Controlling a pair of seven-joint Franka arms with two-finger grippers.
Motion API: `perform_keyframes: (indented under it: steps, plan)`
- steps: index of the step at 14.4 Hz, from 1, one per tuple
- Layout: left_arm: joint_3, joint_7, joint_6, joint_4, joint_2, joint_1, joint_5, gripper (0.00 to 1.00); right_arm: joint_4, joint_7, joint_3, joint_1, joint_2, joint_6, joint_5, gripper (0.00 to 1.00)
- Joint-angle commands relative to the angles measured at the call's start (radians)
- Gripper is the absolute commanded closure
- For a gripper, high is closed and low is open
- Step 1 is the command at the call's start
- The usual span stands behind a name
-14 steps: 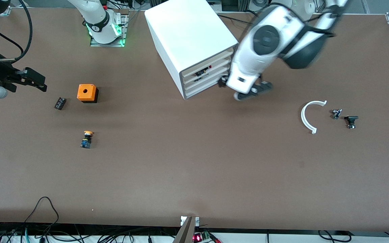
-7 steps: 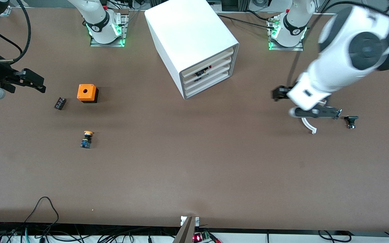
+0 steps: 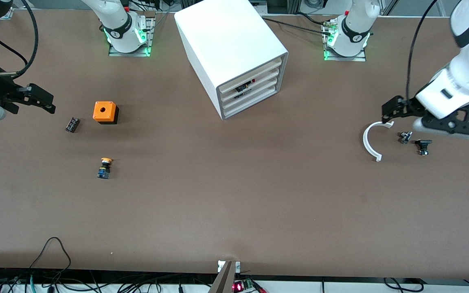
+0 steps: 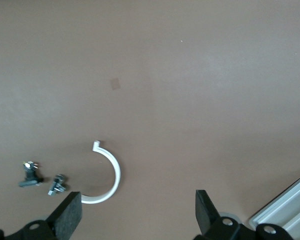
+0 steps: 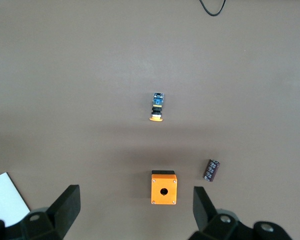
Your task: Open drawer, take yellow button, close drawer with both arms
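I see the cabinet (image 3: 234,57) at top centre of the bench (image 3: 234,203), the cube (image 3: 105,112) mid-left, and the button (image 3: 104,167) below it.

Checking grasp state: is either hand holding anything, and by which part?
Nothing held. Left hand open over the white clip; right hand open, waiting at its table end.

The table (image 3: 234,195) looks matt brown and smooth. The cabinet (image 3: 226,40) and curved clip (image 3: 367,140) look like smooth white plastic.
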Motion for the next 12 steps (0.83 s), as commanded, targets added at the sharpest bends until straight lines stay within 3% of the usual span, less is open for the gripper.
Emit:
perform_keyframes:
  steps: [1,4,12]
  plan:
    - [0.059,0.054,0.029,-0.1,-0.095,-0.024,-0.01,0.0,0.015,0.003,0.013,-0.015,0.004,0.004,0.013,0.0]
    - [0.059,0.066,-0.063,-0.065,-0.08,-0.011,0.027,0.0,0.015,-0.001,0.013,-0.015,0.004,0.002,0.013,0.0]
    - [0.049,0.046,-0.061,-0.05,-0.069,-0.011,0.032,0.0,0.015,-0.001,0.013,-0.013,0.001,0.001,0.013,0.0]
